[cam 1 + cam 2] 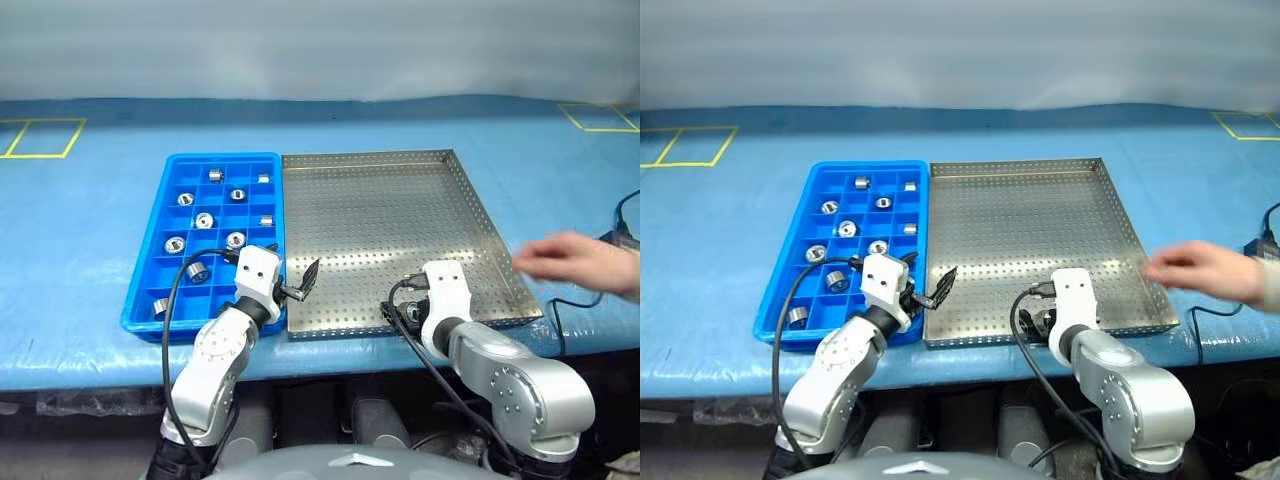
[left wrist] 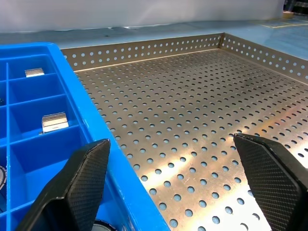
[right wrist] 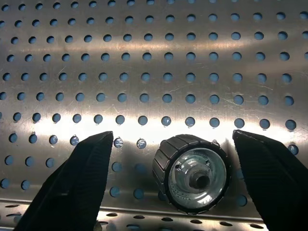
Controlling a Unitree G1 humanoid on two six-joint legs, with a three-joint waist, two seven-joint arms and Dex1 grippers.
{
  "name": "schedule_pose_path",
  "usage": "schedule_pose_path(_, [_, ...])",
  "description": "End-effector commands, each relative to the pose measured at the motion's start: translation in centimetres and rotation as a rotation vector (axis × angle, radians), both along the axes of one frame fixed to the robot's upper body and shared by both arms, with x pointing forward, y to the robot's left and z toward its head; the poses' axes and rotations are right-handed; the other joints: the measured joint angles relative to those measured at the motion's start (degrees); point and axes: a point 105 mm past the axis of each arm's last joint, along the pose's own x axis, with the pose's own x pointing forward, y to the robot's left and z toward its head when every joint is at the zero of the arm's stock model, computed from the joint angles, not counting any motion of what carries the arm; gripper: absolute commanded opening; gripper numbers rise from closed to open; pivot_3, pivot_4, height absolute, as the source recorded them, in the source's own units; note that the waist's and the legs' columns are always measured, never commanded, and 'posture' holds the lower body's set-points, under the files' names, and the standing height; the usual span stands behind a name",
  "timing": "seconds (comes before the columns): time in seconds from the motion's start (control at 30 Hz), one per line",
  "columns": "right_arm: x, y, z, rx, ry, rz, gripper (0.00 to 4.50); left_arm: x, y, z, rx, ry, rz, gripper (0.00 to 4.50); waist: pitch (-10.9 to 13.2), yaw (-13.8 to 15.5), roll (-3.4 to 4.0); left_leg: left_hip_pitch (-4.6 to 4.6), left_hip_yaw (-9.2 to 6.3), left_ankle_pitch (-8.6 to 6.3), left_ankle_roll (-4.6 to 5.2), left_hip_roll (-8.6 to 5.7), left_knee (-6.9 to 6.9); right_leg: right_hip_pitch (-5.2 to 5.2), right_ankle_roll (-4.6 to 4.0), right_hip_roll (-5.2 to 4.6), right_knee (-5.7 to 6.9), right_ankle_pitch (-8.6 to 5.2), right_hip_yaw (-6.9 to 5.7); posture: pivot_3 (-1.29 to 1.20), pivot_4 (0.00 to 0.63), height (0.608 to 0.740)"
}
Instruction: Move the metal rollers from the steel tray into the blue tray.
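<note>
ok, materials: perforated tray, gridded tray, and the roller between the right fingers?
Steel tray: looks like brushed sheet metal, with streaky glare and punched holes.
Blue tray: likely moulded plastic, uniform glossy blue.
Roller: apparently machined metal, with a shiny bright face; its ribbed outer band is darker, material unclear.

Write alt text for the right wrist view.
A small ribbed metal roller with a central hole lies on the perforated floor of the silver steel tray, between the two open black fingers of the right claw, which do not touch it.
</note>
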Motion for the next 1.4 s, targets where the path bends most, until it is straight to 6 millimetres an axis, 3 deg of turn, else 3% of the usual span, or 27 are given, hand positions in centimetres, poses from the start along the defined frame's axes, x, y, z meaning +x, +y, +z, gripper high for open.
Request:
schedule_pose_path(0.03, [-0.8, 0.2, -1.0, -0.007, 0.057, 0.031, 3.21, 0.0, 0.3, 0.7, -0.013, -0.034, 0.021, 4.50, -0.01, 0.35, -0.01, 0.00, 0.00, 0.00, 0.00, 0.00, -0.01, 0.00, -0.01, 0.01, 0.00, -0.01, 0.00, 0.01, 0.150, 0.740])
schedule_pose_path(0.2, [-0.9, 0.3, -1.2, -0.010, 0.075, 0.048, 1.69, 0.0, 0.5, 0.8, -0.019, -0.040, 0.035, 4.50, -0.02, 0.91, -0.05, 0.01, -0.02, 0.00, 0.00, 0.00, 0.00, 0.04, -0.01, 0.01, -0.03, -0.02, -0.03, 0.03, 0.150, 0.740])
schedule_pose_path(0.43, [-0.4, 0.4, -0.7, -0.003, 0.061, 0.052, 1.69, 0.0, 0.6, 0.9, -0.018, -0.046, 0.039, 4.50, -0.03, 0.89, -0.10, 0.01, -0.05, -0.01, 0.01, 0.00, -0.01, 0.09, 0.00, 0.00, -0.10, -0.02, -0.05, 0.02, 0.150, 0.740])
schedule_pose_path(0.57, [1.5, 4.4, 4.0, 0.119, -0.130, 0.213, 1.69, 0.2, 0.7, 1.0, -0.016, -0.053, 0.041, 4.50, 0.06, 0.40, -0.04, 0.00, 0.00, 0.00, 0.01, 0.02, 0.02, 0.05, 0.01, 0.03, -0.05, -0.01, -0.01, 0.02, 0.150, 0.740])
schedule_pose_path(0.67, [2.4, 6.4, 6.4, 0.156, -0.220, 0.288, 1.69, 0.3, 1.0, 1.2, -0.013, -0.062, 0.063, 4.50, 0.07, 0.37, -0.02, -0.01, -0.03, 0.01, 0.02, 0.05, 0.06, -0.03, 0.02, 0.12, 0.04, 0.00, 0.00, 0.03, 0.150, 0.740])
schedule_pose_path(0.9, [3.8, 9.2, 8.4, 0.192, -0.270, 0.388, 1.69, 0.6, 2.6, 1.8, 0.014, -0.092, 0.155, 4.50, 0.07, 1.12, -0.02, -0.16, -0.11, 0.00, 0.04, 0.01, -0.01, -0.08, 0.02, 0.15, -0.04, 0.00, 0.01, 0.08, 0.150, 0.740])
schedule_pose_path(1.07, [4.8, 12.1, 11.0, 0.191, -0.462, 0.477, 1.69, 0.6, 5.5, 2.4, 0.055, -0.142, 0.324, 4.50, 0.07, 1.23, -0.02, -0.11, -0.07, 0.00, 0.05, -0.05, 0.02, -0.06, 0.06, 0.08, -0.02, 0.02, 0.01, 0.13, 0.150, 0.740])
schedule_pose_path(1.27, [4.6, 15.4, 10.8, 0.149, -0.594, 0.616, 1.69, -1.5, 8.0, 2.2, 0.072, -0.131, 0.380, 4.50, 0.08, 2.72, -0.03, -0.08, -0.07, 0.00, 0.04, -0.01, -0.04, -0.08, 0.02, 0.10, -0.02, 0.00, 0.00, 0.22, 0.150, 0.740])
schedule_pose_path(1.4, [3.6, 17.6, 9.5, 0.167, -0.625, 0.769, 1.69, -3.4, 9.0, 1.8, 0.048, -0.094, 0.408, 4.50, 0.09, 4.02, -0.06, -0.08, -0.08, -0.01, 0.04, -0.02, -0.06, -0.08, 0.02, 0.04, -0.12, -0.01, -0.03, 0.28, 0.150, 0.740])
